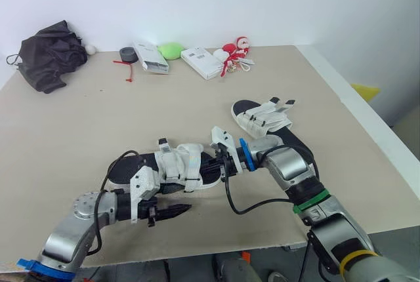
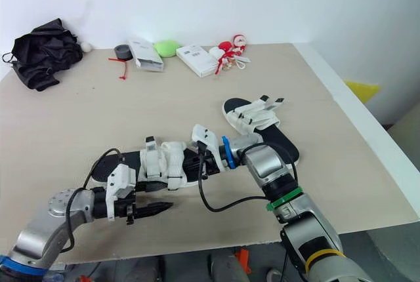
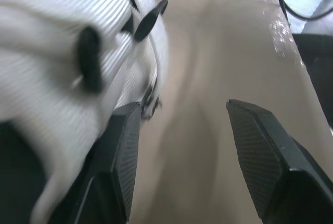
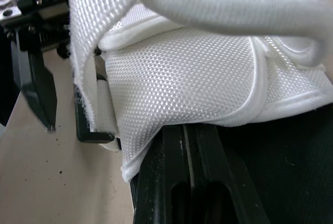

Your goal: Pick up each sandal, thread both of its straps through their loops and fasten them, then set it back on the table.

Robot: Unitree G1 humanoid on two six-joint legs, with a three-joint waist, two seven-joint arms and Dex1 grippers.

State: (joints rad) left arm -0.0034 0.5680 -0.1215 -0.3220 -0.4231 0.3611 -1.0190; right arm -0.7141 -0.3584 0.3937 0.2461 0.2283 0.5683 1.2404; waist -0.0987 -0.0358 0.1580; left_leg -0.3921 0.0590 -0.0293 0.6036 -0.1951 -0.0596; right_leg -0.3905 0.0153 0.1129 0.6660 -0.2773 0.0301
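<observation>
The near sandal [image 1: 172, 167], black-soled with white straps, lies on the table [image 1: 79, 124] between my two grippers. My right gripper [image 1: 221, 166] is at its right end, fingers together and tucked under the white mesh upper [image 4: 197, 83], shut on the sandal. My left gripper [image 1: 177, 211] hovers low in front of the sandal, open, with bare table between its fingers [image 3: 260, 151] and a white strap [image 3: 62, 73] beside one of them. The second sandal [image 1: 262, 118] rests further back on the right, its straps loose and sticking up.
Along the far edge lie a black bag [image 1: 49, 56], a grey tape roll [image 1: 128, 54], two white boxes [image 1: 151, 57] [image 1: 202, 62], a green object [image 1: 172, 50] and a red-and-white toy [image 1: 235, 51]. The table's right edge runs close to the second sandal.
</observation>
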